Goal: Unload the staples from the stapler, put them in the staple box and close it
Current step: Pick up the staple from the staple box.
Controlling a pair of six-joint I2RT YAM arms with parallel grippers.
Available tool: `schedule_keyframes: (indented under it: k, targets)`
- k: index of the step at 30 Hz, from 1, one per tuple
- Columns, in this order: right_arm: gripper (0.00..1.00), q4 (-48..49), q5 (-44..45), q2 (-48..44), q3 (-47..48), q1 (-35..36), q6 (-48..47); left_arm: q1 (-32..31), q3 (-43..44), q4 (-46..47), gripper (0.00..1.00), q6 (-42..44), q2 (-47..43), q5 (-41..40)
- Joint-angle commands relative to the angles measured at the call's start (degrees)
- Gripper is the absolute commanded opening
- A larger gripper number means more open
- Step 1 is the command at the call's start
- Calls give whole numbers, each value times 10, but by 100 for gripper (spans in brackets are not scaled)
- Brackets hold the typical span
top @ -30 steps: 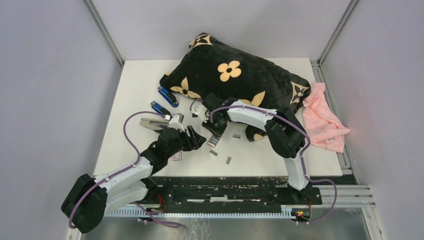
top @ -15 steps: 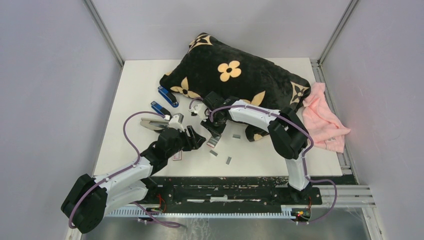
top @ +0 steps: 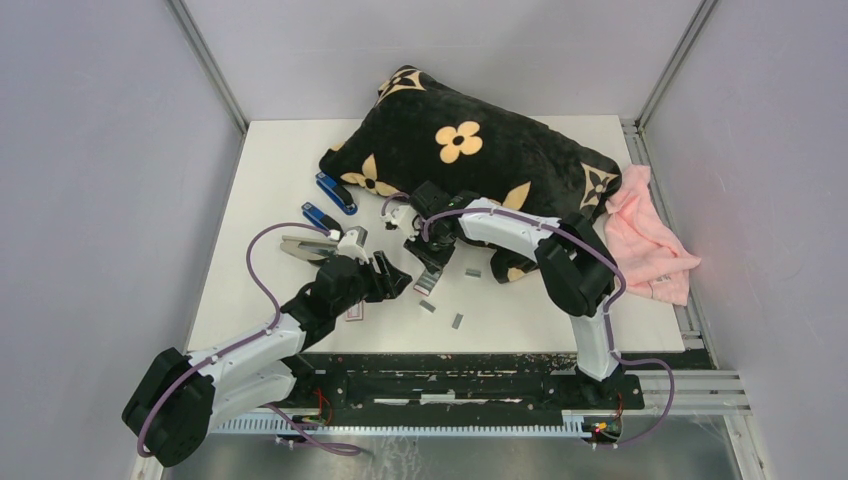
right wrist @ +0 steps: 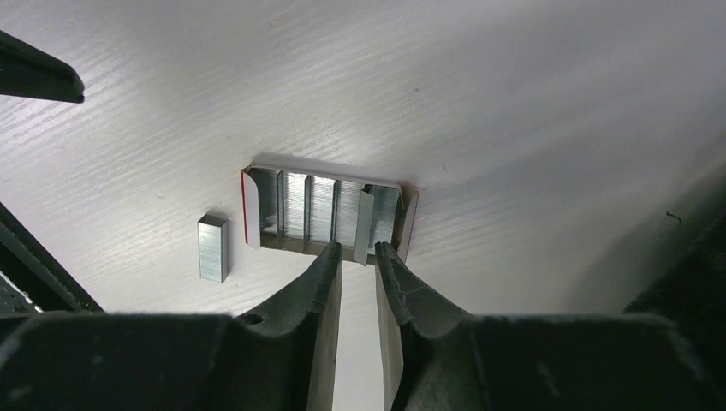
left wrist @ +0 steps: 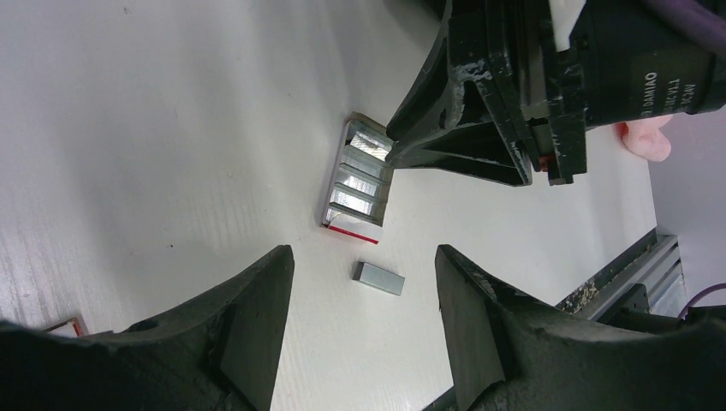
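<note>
silvery staples [right wrist: 318, 208] sit in the box [right wrist: 409, 216] (one strip [right wrist: 212, 248] lies beside).

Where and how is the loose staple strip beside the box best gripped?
Pinch the strip across its two long sides, coming straight down from above. It lies flat on the table, apart from the box, both long sides bare.

A white desk [top: 270, 170] with a faint grain stands between plain pale grey walls [top: 100, 150] at the left, the back and the right, with a slim metal post [top: 210, 65] in each back corner and a metal rail [top: 700, 330] along its right edge, all under soft, even light.
</note>
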Motion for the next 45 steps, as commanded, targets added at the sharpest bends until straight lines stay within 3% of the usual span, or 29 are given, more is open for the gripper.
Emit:
schedule_keyframes:
  k: [1, 10, 28, 45]
  targets:
    - [27, 0, 3, 14, 16, -1, -6, 0, 11, 8, 68, 26, -10, -8]
    - [26, -3, -1, 23, 17, -1, -5, 0, 11, 7, 69, 27, -11, -8]
    - [7, 1, -13, 0, 15, -6, 1, 0, 7, 6, 68, 25, -14, -9]
    - [3, 4, -30, -27, 10, -13, 2, -1, 6, 6, 68, 24, -16, -9]
